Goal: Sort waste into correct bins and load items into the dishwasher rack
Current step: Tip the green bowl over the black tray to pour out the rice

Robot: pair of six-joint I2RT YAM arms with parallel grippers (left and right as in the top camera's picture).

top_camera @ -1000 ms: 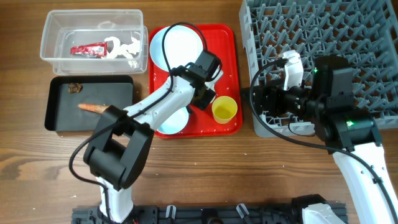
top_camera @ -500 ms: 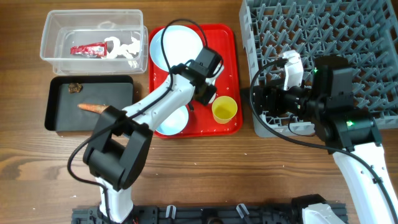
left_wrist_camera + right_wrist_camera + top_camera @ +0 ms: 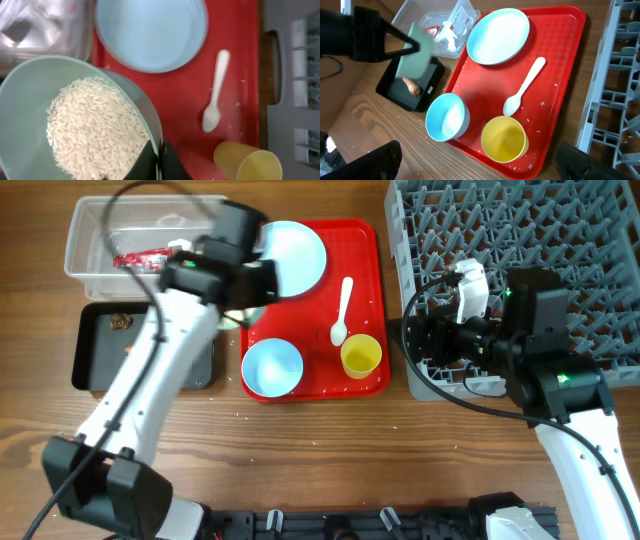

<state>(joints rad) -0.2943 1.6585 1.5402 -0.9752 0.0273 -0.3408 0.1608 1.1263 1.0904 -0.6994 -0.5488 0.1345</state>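
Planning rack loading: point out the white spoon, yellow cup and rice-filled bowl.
white spoon (image 3: 217,87), left wrist view, mid-handle.
yellow cup (image 3: 361,357), overhead view, inside bottom.
rice-filled bowl (image 3: 22,125), left wrist view, bare inner wall.

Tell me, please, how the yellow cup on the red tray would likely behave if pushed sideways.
The yellow cup stands upright and looks empty, so it is probably light and would tip or slide easily. Tipped, its round body would likely roll on the red tray.
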